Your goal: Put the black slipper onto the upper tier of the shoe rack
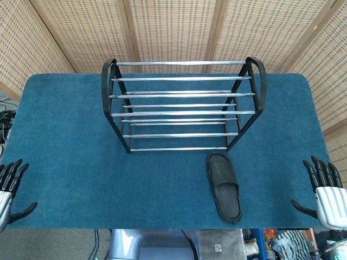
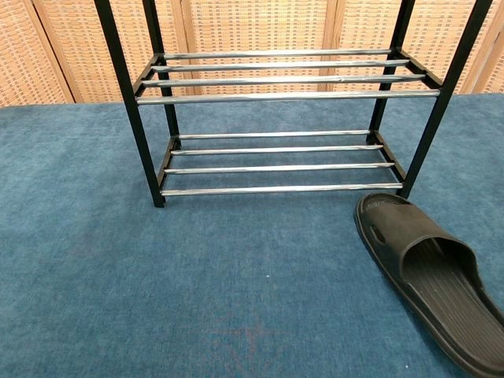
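Right hand [image 1: 328, 192] hovering open above the desk's [image 1: 65, 157] near right corner, fingers spread, holding nothing; left hand [image 1: 11, 189] likewise open and empty at the near left corner. Black slipper [image 1: 223, 186] lying sole-down on the desk, just in front of the shoe rack's [image 1: 181, 103] front right leg, close to it but apart. Long axis running roughly from the rack toward the robot, tilted slightly, one end almost at the rack's foot, the other near the desk's front edge. Lies leftward and a little forward of the right hand, much nearer to it than to the left hand, so likely a right-hand reach. Upper tier bare, nothing on its rails
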Robot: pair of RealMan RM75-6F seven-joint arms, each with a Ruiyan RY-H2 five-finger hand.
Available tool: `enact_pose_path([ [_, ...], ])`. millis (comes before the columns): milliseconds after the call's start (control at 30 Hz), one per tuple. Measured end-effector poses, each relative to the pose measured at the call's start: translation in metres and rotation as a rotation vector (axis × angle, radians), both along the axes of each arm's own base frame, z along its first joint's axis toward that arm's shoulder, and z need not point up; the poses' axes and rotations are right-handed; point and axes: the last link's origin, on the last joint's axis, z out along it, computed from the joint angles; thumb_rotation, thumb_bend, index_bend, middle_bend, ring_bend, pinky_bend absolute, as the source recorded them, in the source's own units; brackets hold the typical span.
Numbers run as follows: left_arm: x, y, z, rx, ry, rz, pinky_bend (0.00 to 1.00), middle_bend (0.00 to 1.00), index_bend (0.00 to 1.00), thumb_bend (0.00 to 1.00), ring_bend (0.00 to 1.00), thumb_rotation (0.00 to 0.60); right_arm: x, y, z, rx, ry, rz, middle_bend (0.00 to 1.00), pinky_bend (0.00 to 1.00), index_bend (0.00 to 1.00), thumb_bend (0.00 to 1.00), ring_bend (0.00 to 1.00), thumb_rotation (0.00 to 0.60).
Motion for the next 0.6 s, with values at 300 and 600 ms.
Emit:
enact_pose_path([
  [300,-0.001,0.001,0.001,0.000,-0.002,0.006,0.00,0.00,0.00,0.20,0.00,0.600,0.001,-0.001,-0.003,0.017,-0.008,0.016,0.00,0.00,0.02,0.00,0.00,0.600],
  [600,-0.004,0.006,0.003,0.011,-0.012,0.030,0.00,0.00,0.00,0.20,0.00,0.600,0.020,-0.023,-0.017,0.167,-0.096,0.188,0.15,0.00,0.21,0.73,0.00,0.600],
])
